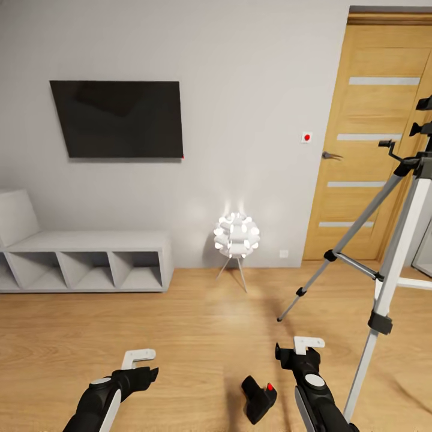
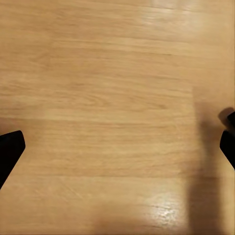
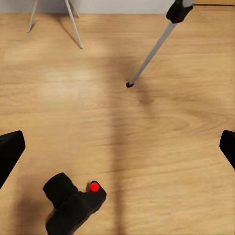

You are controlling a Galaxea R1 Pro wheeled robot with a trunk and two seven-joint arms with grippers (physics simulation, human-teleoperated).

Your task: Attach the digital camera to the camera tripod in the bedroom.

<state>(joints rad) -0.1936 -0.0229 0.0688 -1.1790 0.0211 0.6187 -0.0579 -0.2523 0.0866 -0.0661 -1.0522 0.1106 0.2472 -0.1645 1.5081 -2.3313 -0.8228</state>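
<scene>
The digital camera (image 1: pixel 259 398) lies on the wood floor (image 1: pixel 180 336) at six o'clock, just beside the right tool (image 3: pixel 117 147), whose jaws stand wide. The camera tripod (image 1: pixel 384 270) stands at three o'clock. The left tool (image 2: pixel 117 147) gapes wide, holding nothing.

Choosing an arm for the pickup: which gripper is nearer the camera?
The right gripper: the camera lies just beside it; the left gripper is farther off.

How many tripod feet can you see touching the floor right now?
1: the camera tripod's leg foot on the floor right of the lamp. The other feet are out of frame.
</scene>
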